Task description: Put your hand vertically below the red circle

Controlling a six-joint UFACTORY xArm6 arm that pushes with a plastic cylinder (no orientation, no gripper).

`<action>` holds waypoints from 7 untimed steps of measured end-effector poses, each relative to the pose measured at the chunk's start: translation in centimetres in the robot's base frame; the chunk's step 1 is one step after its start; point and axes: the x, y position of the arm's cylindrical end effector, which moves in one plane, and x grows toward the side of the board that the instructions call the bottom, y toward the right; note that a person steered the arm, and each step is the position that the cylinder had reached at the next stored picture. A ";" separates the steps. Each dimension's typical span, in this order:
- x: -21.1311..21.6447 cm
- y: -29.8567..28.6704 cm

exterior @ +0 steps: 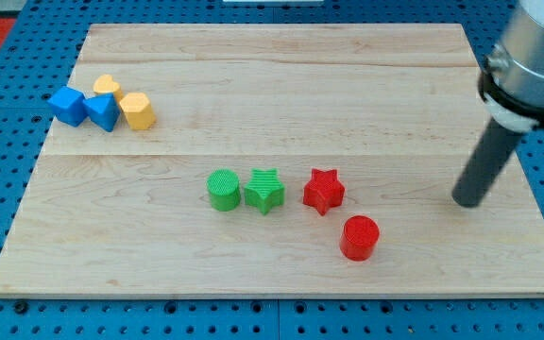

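Your tip (467, 200): right of frame, well apart from the red circle (359, 237), slightly higher.
End effector: bare rod, holds nothing.

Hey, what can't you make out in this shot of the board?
- Arm: cut off by the view's top and right edges.
- Upper yellow block: shape unclear, partly hidden behind the blue blocks.
- My tip: contact with the board can't be judged.

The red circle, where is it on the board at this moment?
The red circle lies toward the view's bottom, right of centre, just below and right of the red star; my tip is farther to its right and slightly higher.
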 end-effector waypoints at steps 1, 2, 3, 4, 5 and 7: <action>5.4 -1.8; 9.0 -5.9; 8.9 -7.8; 9.0 -10.3; 9.0 -10.4; 9.0 -14.3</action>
